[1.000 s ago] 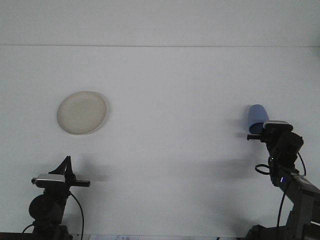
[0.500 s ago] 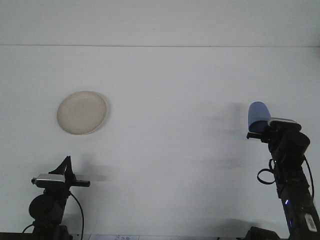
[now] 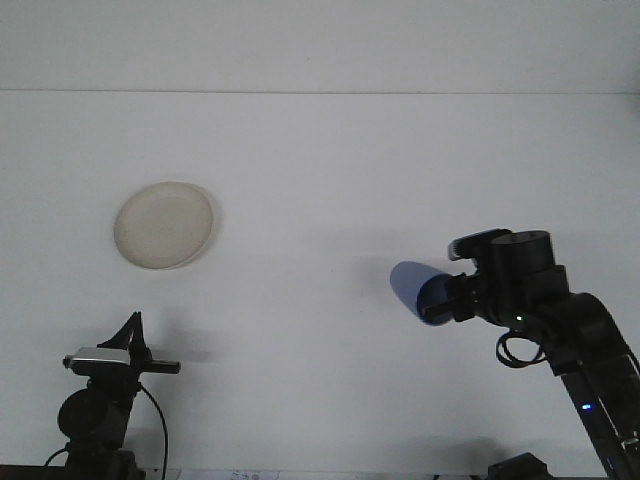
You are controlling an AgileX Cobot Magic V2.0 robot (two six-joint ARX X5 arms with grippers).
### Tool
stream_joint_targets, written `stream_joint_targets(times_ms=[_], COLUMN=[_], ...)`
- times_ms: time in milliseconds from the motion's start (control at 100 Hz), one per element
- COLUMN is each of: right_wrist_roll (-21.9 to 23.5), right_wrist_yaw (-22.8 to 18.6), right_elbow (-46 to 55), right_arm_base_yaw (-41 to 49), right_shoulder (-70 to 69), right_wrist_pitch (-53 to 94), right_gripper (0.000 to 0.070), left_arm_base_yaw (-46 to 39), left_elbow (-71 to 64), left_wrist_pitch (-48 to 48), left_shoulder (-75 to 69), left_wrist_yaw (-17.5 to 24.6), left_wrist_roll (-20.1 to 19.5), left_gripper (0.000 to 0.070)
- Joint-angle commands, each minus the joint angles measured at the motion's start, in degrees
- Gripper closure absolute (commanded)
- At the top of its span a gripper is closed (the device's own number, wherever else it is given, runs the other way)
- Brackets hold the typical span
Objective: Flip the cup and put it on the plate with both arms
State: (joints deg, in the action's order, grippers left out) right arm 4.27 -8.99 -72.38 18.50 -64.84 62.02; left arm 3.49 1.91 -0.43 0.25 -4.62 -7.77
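**Blue cup held sideways over the white table**

The right gripper point(image 3: 447, 297) is closed around a blue cup point(image 3: 418, 291). The cup looks smooth, like plastic, with a round body. It lies on its side in the air, sticking out toward 9 o'clock from the black arm point(image 3: 560, 330). A soft grey shadow sits on the table near the cup.

The plate point(image 3: 164, 224) is round, flat and cream-white, with a low rim. It rests on the table far off at about 10 o'clock from the cup, well apart from it. Nothing lies on it.

The left gripper point(image 3: 131, 328) is low down at about 7 o'clock, near the front edge. Its black pointed fingers stick up and sit close together. It is closed. It holds nothing.

The table point(image 3: 320, 180) is plain, white and smooth.
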Motion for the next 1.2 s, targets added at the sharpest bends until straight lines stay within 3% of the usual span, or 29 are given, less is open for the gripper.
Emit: stream_joint_targets(times_ms=[0, 250, 500, 1010, 1190], right_wrist_roll=[1.4, 1.7, 1.2, -0.4, -0.7], right_wrist_yaw=[0.0, 0.2, 1.3, 3.0, 3.0], right_elbow=[-2.1, -4.8, -8.2, -10.6, -10.6], right_arm_base_yaw=[4.2, 17.6, 25.5, 29.2, 29.2], right_shoulder=[-3.6, -15.3, -25.4, -31.0, -31.5], right_wrist_pitch=[2.1, 4.9, 7.6, 10.6, 10.2], right_gripper=[0.07, 0.07, 0.07, 0.07, 0.0637], left_arm_base_yaw=[-0.1, -0.1, -0.1, -0.1, -0.1], left_elbow=[-1.1, -1.1, -1.1, -1.1, -1.1], left_wrist_pitch=[0.6, 0.6, 0.6, 0.6, 0.6], left_shoulder=[-0.1, -0.1, -0.1, -0.1, -0.1], left_wrist_yaw=[-0.1, -0.1, -0.1, -0.1, -0.1], left_wrist_roll=[0.5, 0.5, 0.5, 0.5, 0.5], left_gripper=[0.0687, 0.0687, 0.0687, 0.0687, 0.0687])
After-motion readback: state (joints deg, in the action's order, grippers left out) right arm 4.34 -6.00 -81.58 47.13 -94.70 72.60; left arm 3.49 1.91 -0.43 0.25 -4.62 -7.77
